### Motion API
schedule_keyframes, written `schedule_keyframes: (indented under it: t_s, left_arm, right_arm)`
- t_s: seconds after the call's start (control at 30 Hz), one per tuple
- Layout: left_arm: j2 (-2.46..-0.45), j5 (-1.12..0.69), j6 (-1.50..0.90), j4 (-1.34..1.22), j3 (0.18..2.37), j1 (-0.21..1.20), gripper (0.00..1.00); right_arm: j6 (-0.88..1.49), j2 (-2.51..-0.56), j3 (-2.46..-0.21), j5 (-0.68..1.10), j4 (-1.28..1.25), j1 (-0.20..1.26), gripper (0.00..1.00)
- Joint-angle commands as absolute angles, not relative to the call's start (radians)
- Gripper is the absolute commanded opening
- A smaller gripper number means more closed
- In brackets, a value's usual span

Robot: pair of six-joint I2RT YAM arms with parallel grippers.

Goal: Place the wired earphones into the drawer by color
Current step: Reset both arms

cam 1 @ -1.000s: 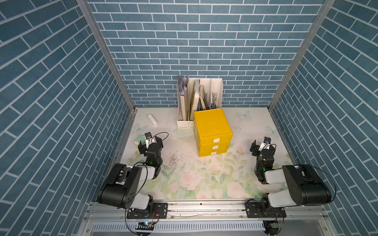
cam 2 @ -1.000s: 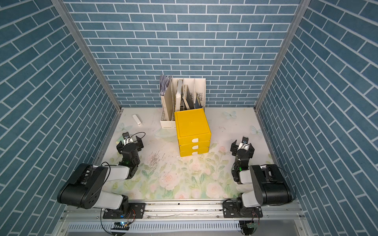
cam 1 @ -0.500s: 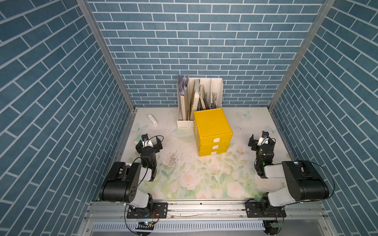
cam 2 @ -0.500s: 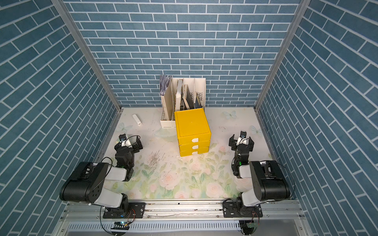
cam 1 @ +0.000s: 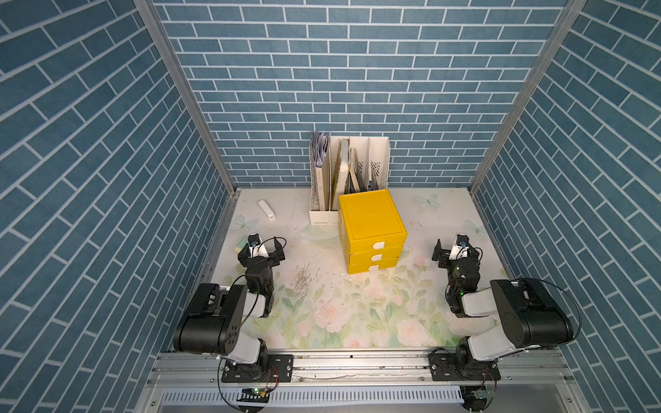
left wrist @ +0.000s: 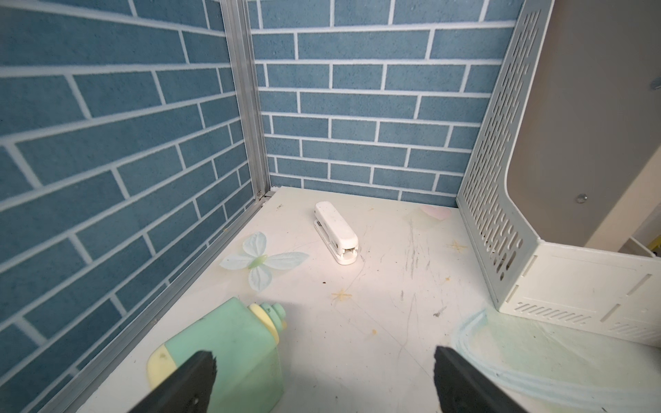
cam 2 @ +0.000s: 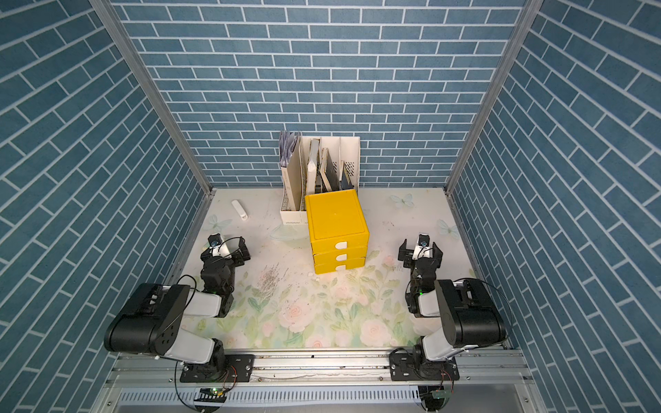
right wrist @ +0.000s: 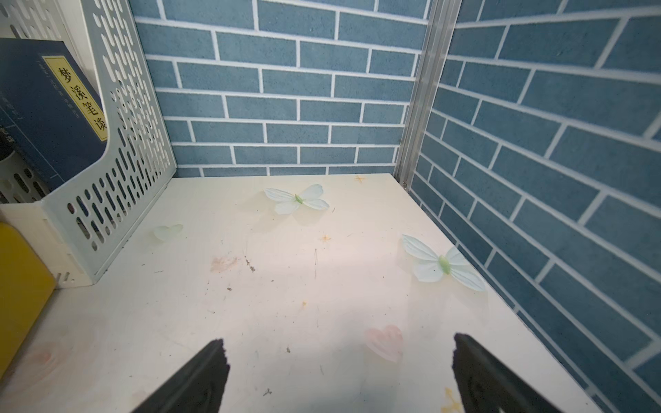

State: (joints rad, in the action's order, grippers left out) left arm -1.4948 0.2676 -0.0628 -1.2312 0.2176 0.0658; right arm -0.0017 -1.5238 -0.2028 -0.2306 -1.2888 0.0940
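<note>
No wired earphones show in any view. The yellow drawer unit [cam 1: 372,221] [cam 2: 336,218] stands mid-table with its three white-tabbed drawers shut; its side edge shows in the right wrist view [right wrist: 18,286]. My left gripper [cam 1: 261,252] [cam 2: 225,252] [left wrist: 322,361] hovers low near the left wall, open and empty. My right gripper [cam 1: 456,250] [cam 2: 420,252] [right wrist: 338,354] is to the right of the drawer unit, also open and empty, over bare floral table.
A white file rack [cam 1: 348,178] with books stands behind the drawer unit. A white stapler [cam 1: 267,210] [left wrist: 336,232] lies at the back left. A mint-green bottle-shaped object [left wrist: 229,343] lies by the left wall, beside my left fingers.
Both grippers' jaws have spread wider. Both grippers have turned a little, the right one shifting slightly.
</note>
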Motion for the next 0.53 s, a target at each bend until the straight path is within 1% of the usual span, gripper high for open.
schedule_keyframes:
  t_s: [0.0,0.5]
  left_arm:
    - [-1.498,0.264,-0.054,-1.249,0.213,0.063,1.00]
    - [-1.498,0.263,-0.054,-1.249,0.213,0.063,1.00]
  right_arm:
    - [-0.020,-1.528,-0.197,-0.223,-1.323,0.091,1.00]
    - [-0.017,-1.529,-0.201,-0.201,-1.318,0.080,1.00]
